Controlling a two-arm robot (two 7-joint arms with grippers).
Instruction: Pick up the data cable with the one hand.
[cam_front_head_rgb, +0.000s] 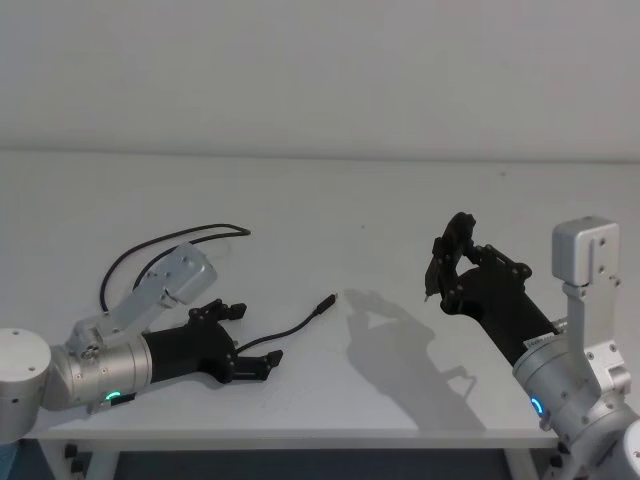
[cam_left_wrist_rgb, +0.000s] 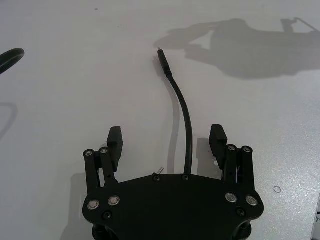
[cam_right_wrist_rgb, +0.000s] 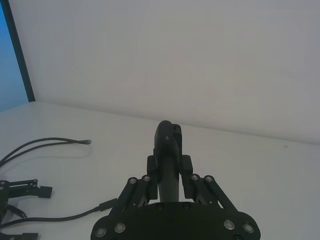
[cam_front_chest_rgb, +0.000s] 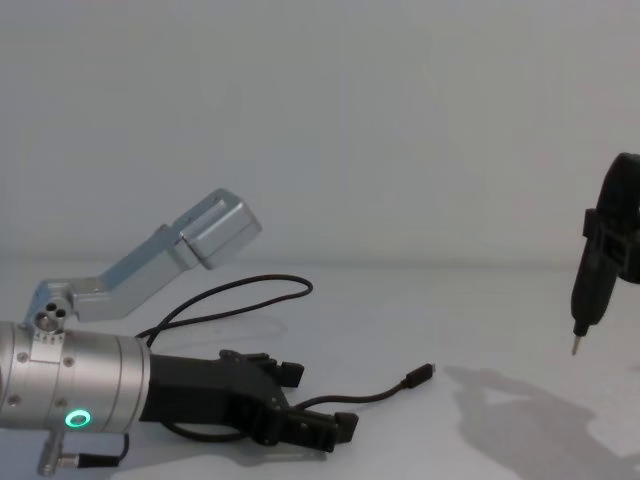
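The data cable is run lengthwise between the wide-open, empty fingers of the left gripper; the right gripper, clamped on a pen tool, is parked at right.

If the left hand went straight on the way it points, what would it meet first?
Probably the data cable: it lies between the fingers of the open left hand and runs ahead to its plug.

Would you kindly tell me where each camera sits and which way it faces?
Head: above, looking down at the table; left tool and right tool show.
Chest: low, looking across; left tool and black pen show.
Left wrist: behind the open left tool, facing the data cable.
Right wrist: behind the right tool gripping the black pen, facing the wall.
Head and chest share the cable's loop.
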